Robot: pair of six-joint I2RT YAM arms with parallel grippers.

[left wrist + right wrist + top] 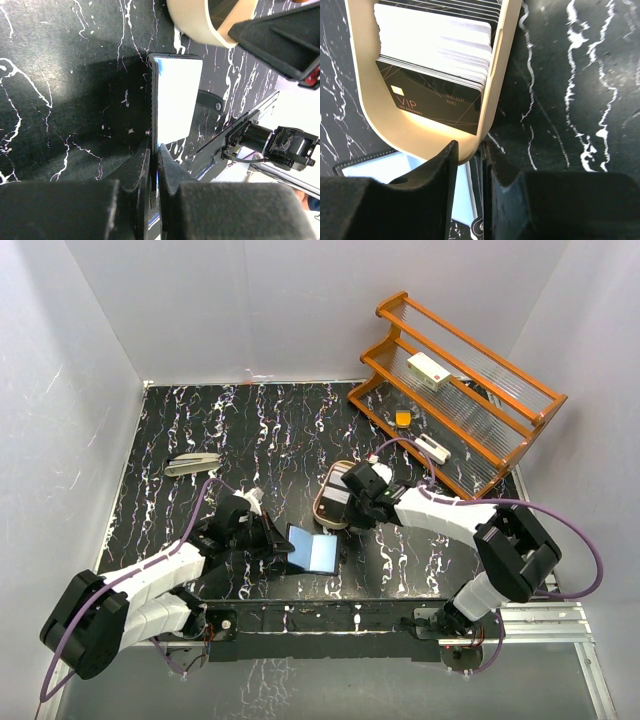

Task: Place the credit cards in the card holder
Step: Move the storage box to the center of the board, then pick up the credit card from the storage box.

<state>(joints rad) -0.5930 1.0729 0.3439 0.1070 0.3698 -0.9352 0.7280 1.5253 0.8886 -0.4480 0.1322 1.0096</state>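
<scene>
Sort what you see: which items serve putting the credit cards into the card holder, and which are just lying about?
Job: credit cards, card holder, cream tray holding the cards.
Lying about: wooden rack, white box, grey stapler-like object.

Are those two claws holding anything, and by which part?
The left gripper pinches the card holder by one flap's edge. The right gripper is at the rim of the cream tray; any hold cannot be told.

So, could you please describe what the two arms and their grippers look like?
The left arm and right arm share white boxy links, rounded black joints and a purple cable looping alongside each. The left gripper and right gripper are black, with thick matte fingers.
</scene>
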